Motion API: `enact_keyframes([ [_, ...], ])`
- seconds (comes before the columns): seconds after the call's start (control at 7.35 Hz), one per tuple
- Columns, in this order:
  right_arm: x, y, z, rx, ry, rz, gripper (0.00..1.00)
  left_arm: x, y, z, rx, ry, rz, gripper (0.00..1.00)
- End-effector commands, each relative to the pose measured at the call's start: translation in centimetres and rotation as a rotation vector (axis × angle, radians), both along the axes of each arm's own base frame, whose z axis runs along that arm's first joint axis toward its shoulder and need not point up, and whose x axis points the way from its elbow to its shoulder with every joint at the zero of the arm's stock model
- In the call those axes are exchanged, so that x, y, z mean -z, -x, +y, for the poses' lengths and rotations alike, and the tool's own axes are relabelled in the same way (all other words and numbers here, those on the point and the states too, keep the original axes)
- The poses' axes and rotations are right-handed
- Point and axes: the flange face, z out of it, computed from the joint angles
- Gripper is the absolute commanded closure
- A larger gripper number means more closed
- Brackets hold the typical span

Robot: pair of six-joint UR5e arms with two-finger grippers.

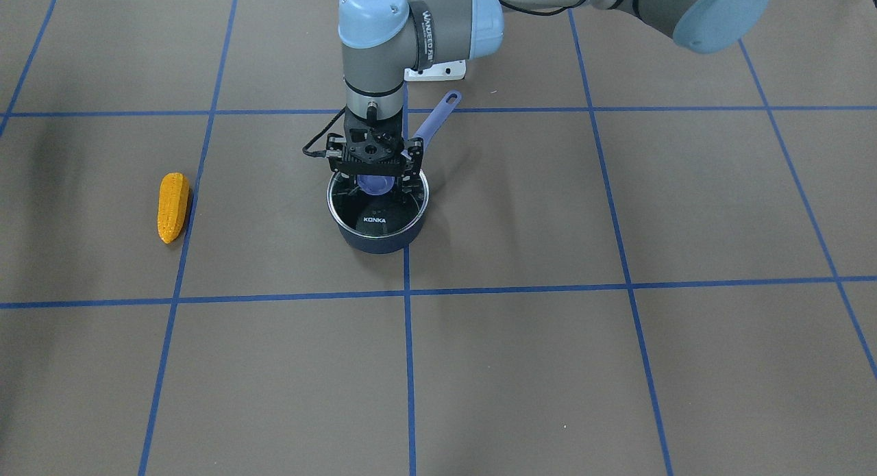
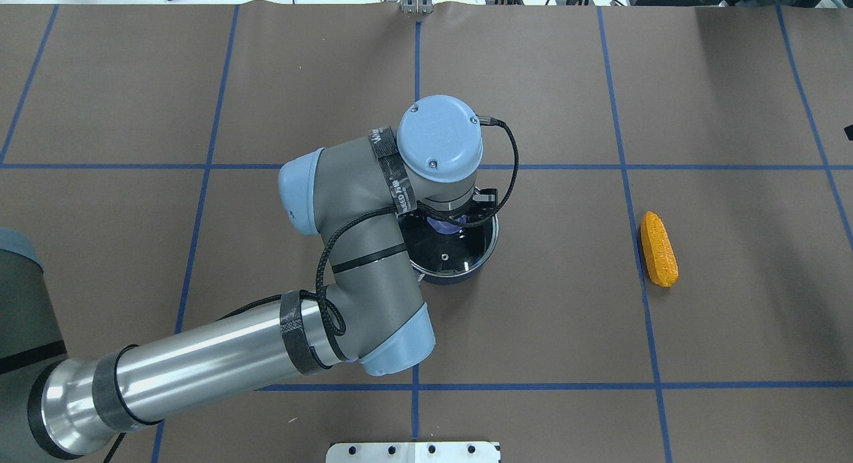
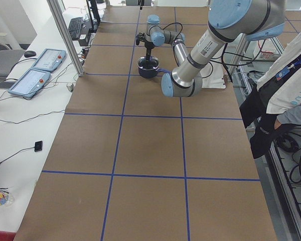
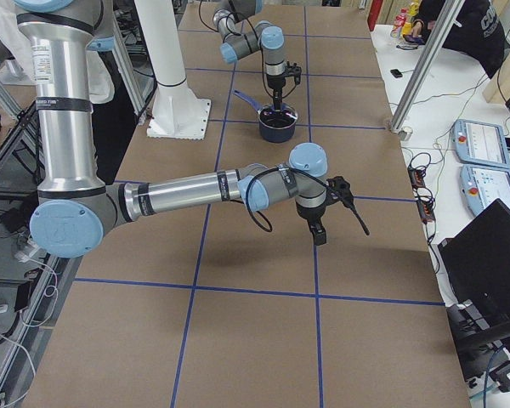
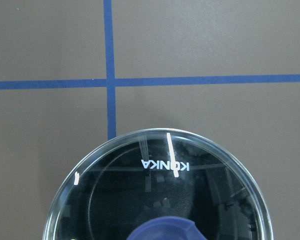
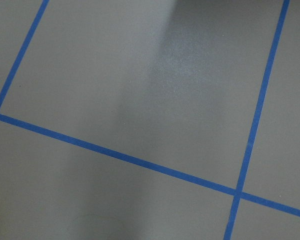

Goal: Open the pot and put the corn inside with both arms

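On the brown worktop (image 1: 548,366), at the robot's right side, the corn (image 1: 173,207) lies flat just beside a blue tape line, well apart from the pot (image 1: 378,242). It is an orange-yellow cob with bumpy kernels, blunt at the end nearer the robot and tapered at the far end. The glass lid (image 1: 373,219), marked KONKA, sits on the dark blue pot. The left end effector (image 1: 375,181) hangs over the lid, jaws spread either side of the blue knob (image 1: 373,185). The right end effector (image 4: 320,234) hovers above the worktop; its jaws are apart.
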Motion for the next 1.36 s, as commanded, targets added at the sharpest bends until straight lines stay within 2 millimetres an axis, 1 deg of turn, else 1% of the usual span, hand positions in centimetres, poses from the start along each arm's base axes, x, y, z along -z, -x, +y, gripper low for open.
enact_keyframes([
  [0.0,0.0,-0.1,0.0,-0.001,0.0,0.0,0.0,0.3,0.1,0.1,-0.002,-0.005,0.004,0.62],
  [0.27,0.0,0.0,0.0,0.0,-0.001,0.0,0.0,0.7,0.6,0.2,0.0,-0.012,0.013,0.63],
  [0.41,0.0,-0.1,0.0,-0.001,-0.001,0.0,0.0,1.6,1.5,0.4,0.001,-0.02,0.03,0.64],
  [0.54,0.0,-0.1,0.0,-0.001,-0.001,0.0,0.0,2.2,3.2,0.3,0.012,-0.028,0.044,0.65],
  [0.68,0.0,0.0,0.0,0.0,0.0,0.0,0.0,2.0,5.6,-0.9,0.021,-0.044,0.035,0.66],
  [0.82,0.0,0.0,0.0,0.0,0.0,0.0,0.0,1.1,8.7,-1.3,-0.005,-0.104,0.011,0.66],
  [0.95,-0.1,0.0,0.0,0.0,0.002,0.0,0.0,-2.2,12.9,-1.6,-0.033,-0.143,-0.006,0.66],
  [1.22,-0.2,0.0,0.0,0.0,0.003,0.002,0.0,-11.9,26.3,-2.0,-0.144,-0.2,-0.025,0.66],
])
